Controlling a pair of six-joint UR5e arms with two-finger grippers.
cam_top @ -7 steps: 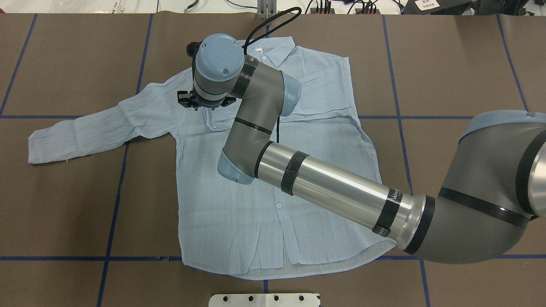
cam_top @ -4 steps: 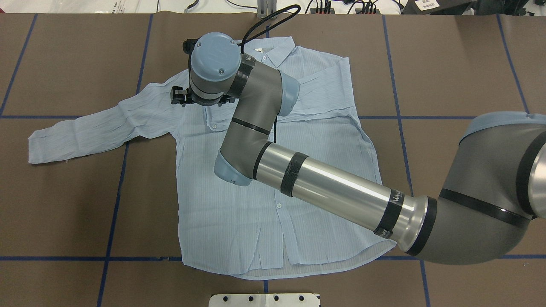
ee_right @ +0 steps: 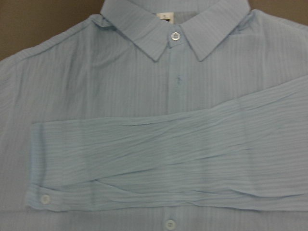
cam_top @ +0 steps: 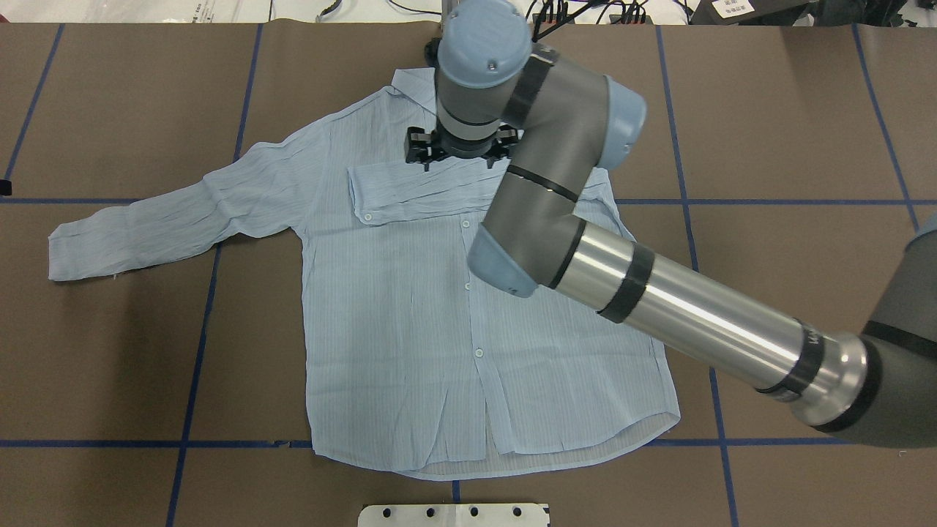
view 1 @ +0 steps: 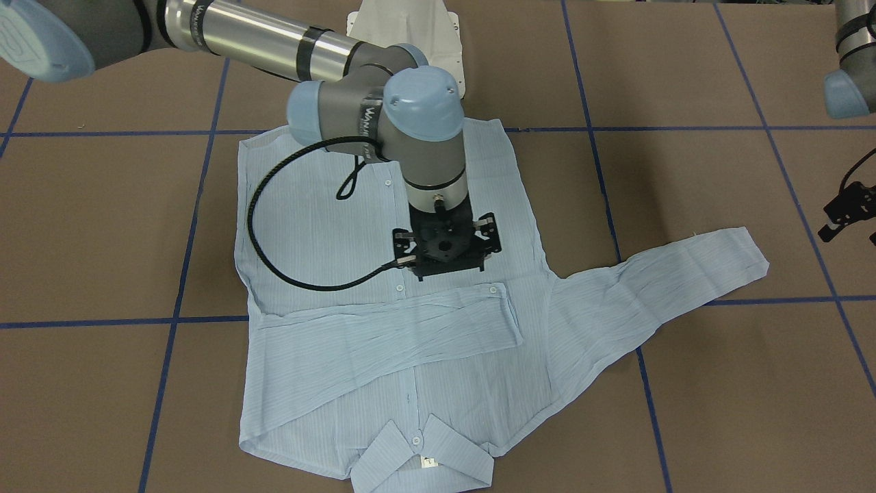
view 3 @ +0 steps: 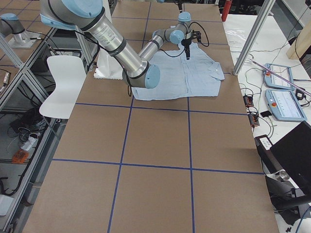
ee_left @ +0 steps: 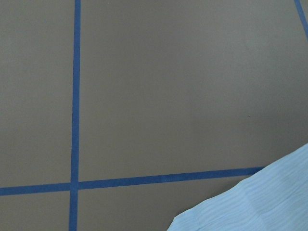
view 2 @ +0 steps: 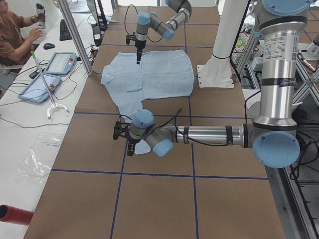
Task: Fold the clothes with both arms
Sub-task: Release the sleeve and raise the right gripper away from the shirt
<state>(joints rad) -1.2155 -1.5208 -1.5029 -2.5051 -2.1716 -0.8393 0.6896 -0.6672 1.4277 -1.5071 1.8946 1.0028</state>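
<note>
The unfolded sleeve (cam_top: pixel 168 219) runs to the overhead's left edge, cuff (cam_top: pixel 62 256) nearest the left gripper (view 1: pixel 847 211); the right gripper (view 1: pixel 446 259) hovers over the shirt (cam_top: pixel 410 315). Neither holds cloth; their spread is unclear.

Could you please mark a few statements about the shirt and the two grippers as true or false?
1. One sleeve of the shirt lies folded across the chest. True.
2. The right gripper is clamped on the collar. False: it is over the chest, and the collar lies free.
3. The other sleeve is stretched out on the table. True.
4. The shirt lies buttons down. False: its buttons face up.
5. The left gripper is over the shirt's middle. False: it is off to the side, near the outstretched sleeve's cuff.
</note>
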